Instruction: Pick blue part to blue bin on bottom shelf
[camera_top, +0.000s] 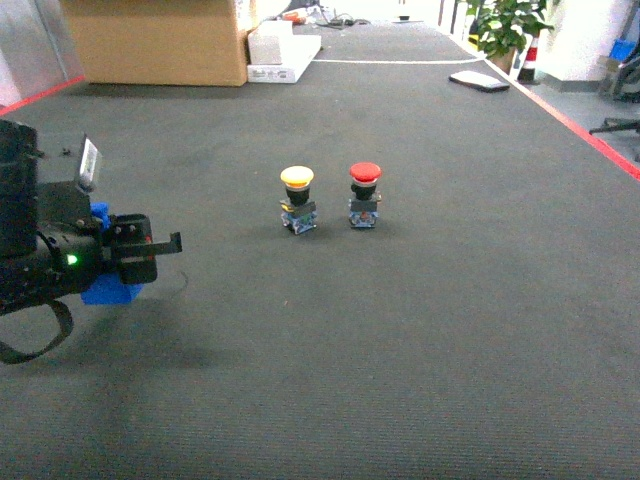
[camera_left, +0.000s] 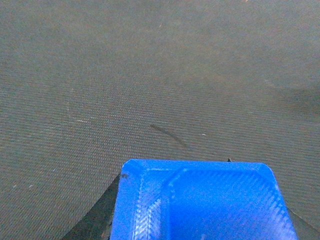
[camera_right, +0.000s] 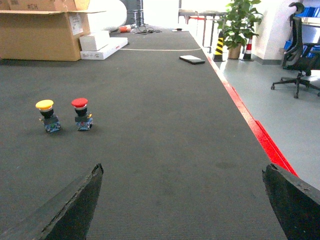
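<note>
Two push buttons: a yellow-capped button (camera_top: 297, 198) and a red-capped button (camera_top: 364, 194) stand upright side by side, near each other but not touching, in the middle of the dark mat (camera_top: 420, 330); neither is the task's thing.
Blue part: the blue part (camera_left: 200, 201) sits at the left gripper (camera_top: 150, 250), low at the left edge of the head view; in the left wrist view it fills the bottom of the frame right in front of the camera, dark gripper edges showing at both its lower corners.
Left gripper: clenched on the blue part, as far as I can judge, with its jaws to either side of the block; whether the block is lifted clear of the mat or still resting on it I cannot tell.
Right gripper: released, its two dark fingers (camera_right: 75, 205) wide apart at the bottom corners of the right wrist view, nothing between them, hanging over bare mat well apart from the buttons.
Blue bin and bottom shelf: neither shows in any view.
Background: a cardboard box (camera_top: 160, 40) and a white box (camera_top: 283, 48) at the far end, a potted plant (camera_top: 510, 25) to the right, red tape (camera_top: 580, 135) along the mat's edge.
Step in hand: the pick, I'd say; the grasp looks made and the carry just begun.
Next move: raise the part clear, keep the grip firm, then turn toward wherever the shelf stands, since the bin must first come into sight.
</note>
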